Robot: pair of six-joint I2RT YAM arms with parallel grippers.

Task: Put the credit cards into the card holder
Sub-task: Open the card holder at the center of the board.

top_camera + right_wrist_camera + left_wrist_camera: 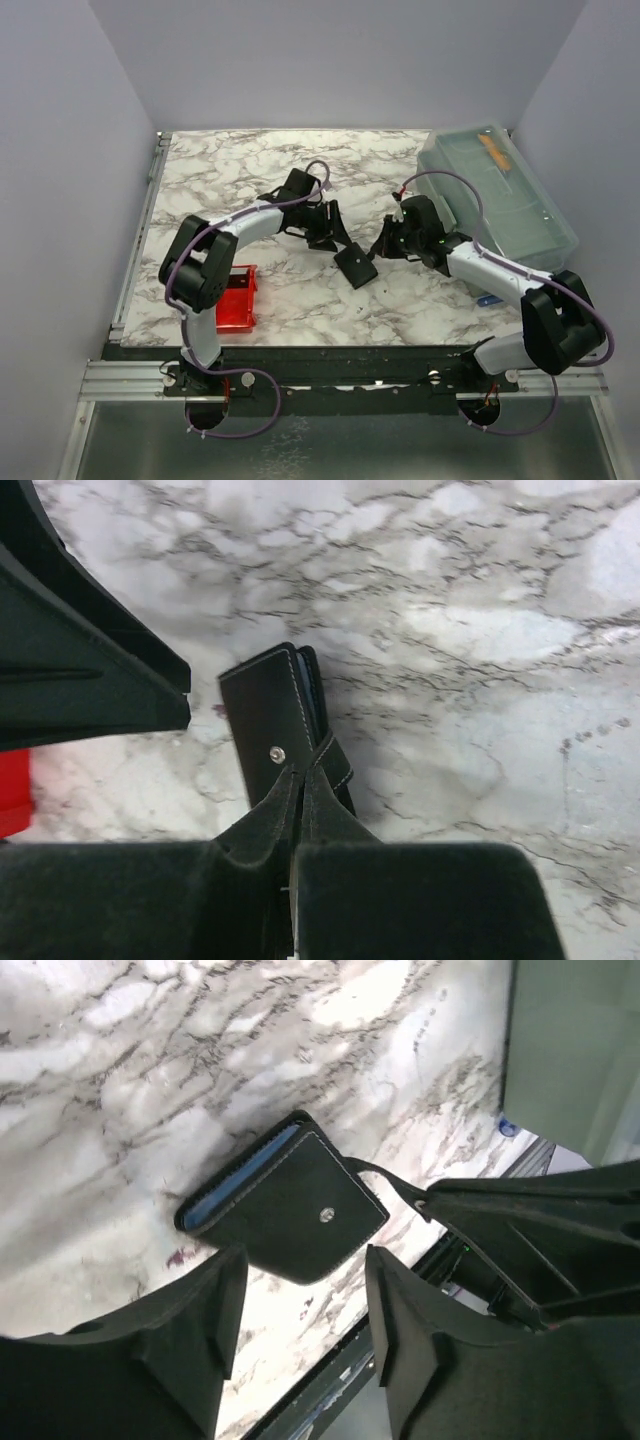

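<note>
The black card holder (355,266) is held closed above the marble table between the two arms, with a tiny metal snap on its face. It also shows in the left wrist view (290,1210) and the right wrist view (262,715). A light blue card edge (245,1173) shows in its side. My right gripper (385,246) is shut on the holder's strap (385,1182); in its own view (300,780) the fingertips meet at the strap beside the snap. My left gripper (333,236) is open and empty, just above the holder's far side (305,1270). No other cards are visible.
A small red tray (238,298) sits at the near left by the left arm's base. A large translucent grey-blue lidded box (497,198) stands at the back right. A small blue thing (488,299) lies under the right arm near the front edge.
</note>
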